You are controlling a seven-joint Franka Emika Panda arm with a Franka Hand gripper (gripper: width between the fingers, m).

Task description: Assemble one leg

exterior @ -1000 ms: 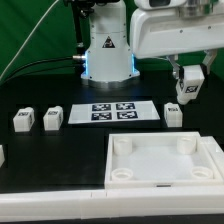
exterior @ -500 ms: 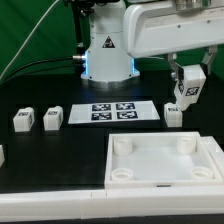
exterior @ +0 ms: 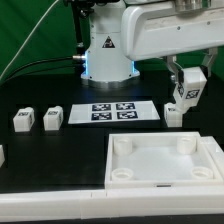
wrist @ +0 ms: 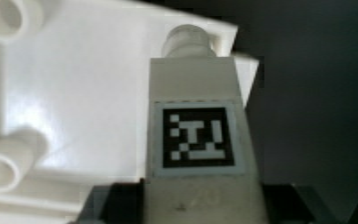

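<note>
Along the lower edge of the exterior view, nearest to us, lies the white tray-shaped piece [exterior: 160, 172], its corner sockets facing up and, as far as we can see, unfilled. Beyond it, mid-frame, we see the marker board [exterior: 110, 112], two spare legs [exterior: 22, 120] toward the exterior view's left, and a third spare leg [exterior: 173, 115] just beside the board's right end. Higher, in the upper right of the frame, the gripper [exterior: 189, 82] hangs above the table, clamped on the leg [exterior: 186, 94]. The wrist view shows this leg pinched between dark fingers [wrist: 123, 200], its marker facing the camera and the tray beneath. We judge the carry step in hand: the leg is lifted, not yet seated. Next we must bring it over one socket [wrist: 190, 42], line it up and lower it.
</note>
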